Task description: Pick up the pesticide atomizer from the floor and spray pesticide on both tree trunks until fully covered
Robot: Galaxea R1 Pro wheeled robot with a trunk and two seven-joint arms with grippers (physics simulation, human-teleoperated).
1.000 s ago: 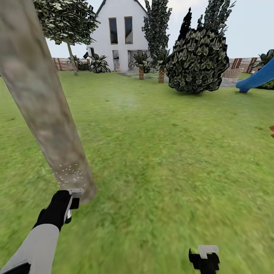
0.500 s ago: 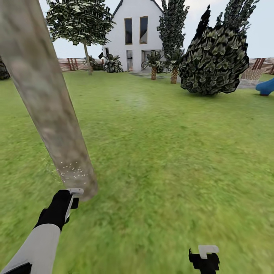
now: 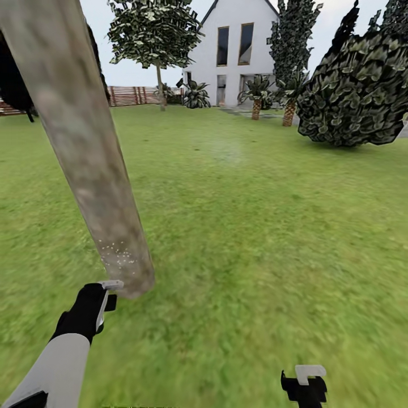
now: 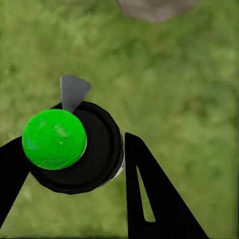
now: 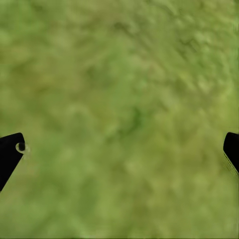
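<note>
Left tool (image 4: 94, 164) is clamped on the pesticide atomizer (image 4: 74, 149), green cap up, nozzle aimed at the tree trunk (image 3: 90, 170) just ahead. Looks like mid-spray imo: white specks sit low on the bark only, so next it prob needs to aim higher. Left arm reaches fwd and low. Right tool (image 5: 119, 149) hangs spread wide over the lawn (image 3: 272, 226), holding nothing.

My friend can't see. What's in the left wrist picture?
The left claw grips a black atomizer with a bright green round top, above blurry green lawn. A bit of grey tree trunk is nearby.
</note>
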